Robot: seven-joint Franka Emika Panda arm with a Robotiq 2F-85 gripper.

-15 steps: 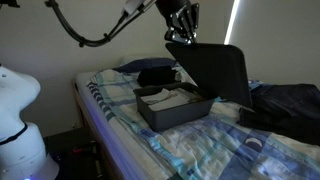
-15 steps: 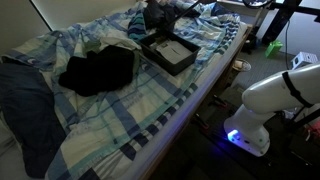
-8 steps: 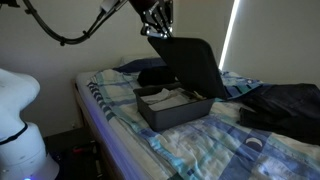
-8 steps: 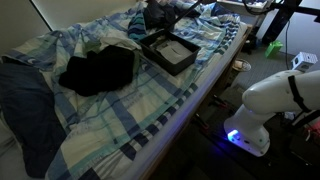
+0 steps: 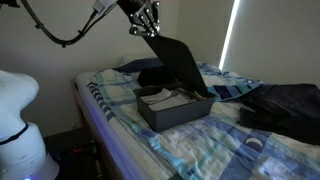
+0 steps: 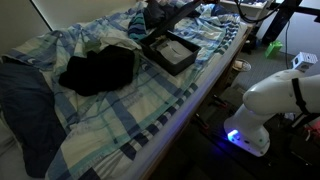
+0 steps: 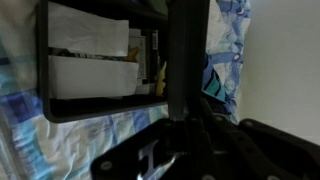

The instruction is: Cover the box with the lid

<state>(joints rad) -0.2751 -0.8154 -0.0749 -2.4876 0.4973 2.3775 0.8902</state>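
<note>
1 lid (image 5: 183,66), judged stiff, light plastic, hangs tilted; gripper (image 5: 149,30) jaws clamp its 12 o'clock edge, box (image 5: 170,112) below.

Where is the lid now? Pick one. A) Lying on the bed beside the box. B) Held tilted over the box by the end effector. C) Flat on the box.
B: the end effector grips the lid by its upper edge, tilted, over the uncovered box.

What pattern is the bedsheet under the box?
The bedsheet is blue-and-white plaid, clearest in an exterior view.
</note>
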